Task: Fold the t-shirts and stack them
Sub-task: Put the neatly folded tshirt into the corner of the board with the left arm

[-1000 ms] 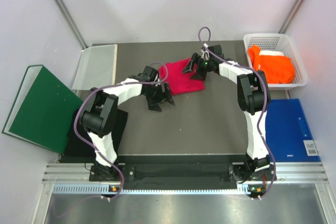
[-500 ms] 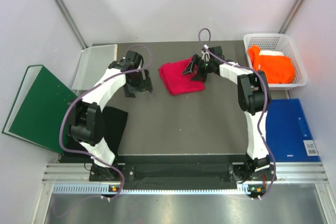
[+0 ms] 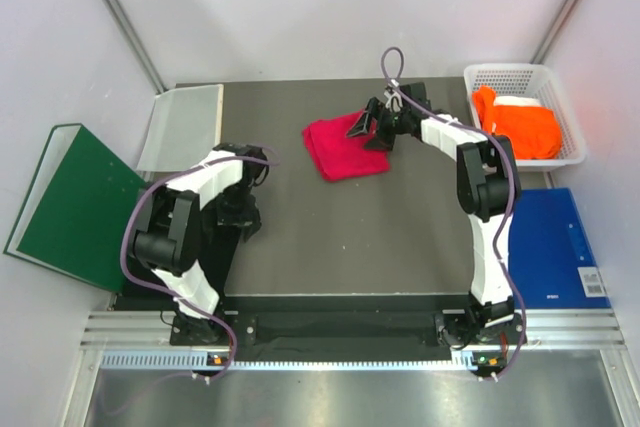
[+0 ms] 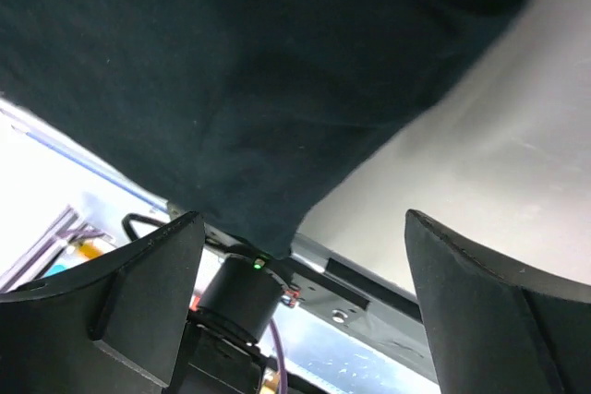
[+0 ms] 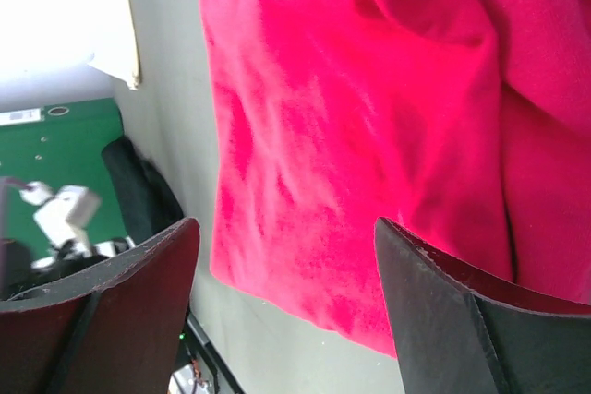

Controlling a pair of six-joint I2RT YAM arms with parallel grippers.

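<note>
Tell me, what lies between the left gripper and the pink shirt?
Only bare dark table lies between the left gripper and the pink shirt; the top view shows it.

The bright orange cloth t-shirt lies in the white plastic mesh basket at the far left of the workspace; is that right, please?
Not quite: the bright orange cloth t-shirt lies in the white plastic mesh basket, but that basket stands at the far right, as the top external view shows.

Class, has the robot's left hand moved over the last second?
Yes. The left hand swung away from the folded crimson-pink cloth t-shirt, toward the near-left, over the black t-shirt.
</note>
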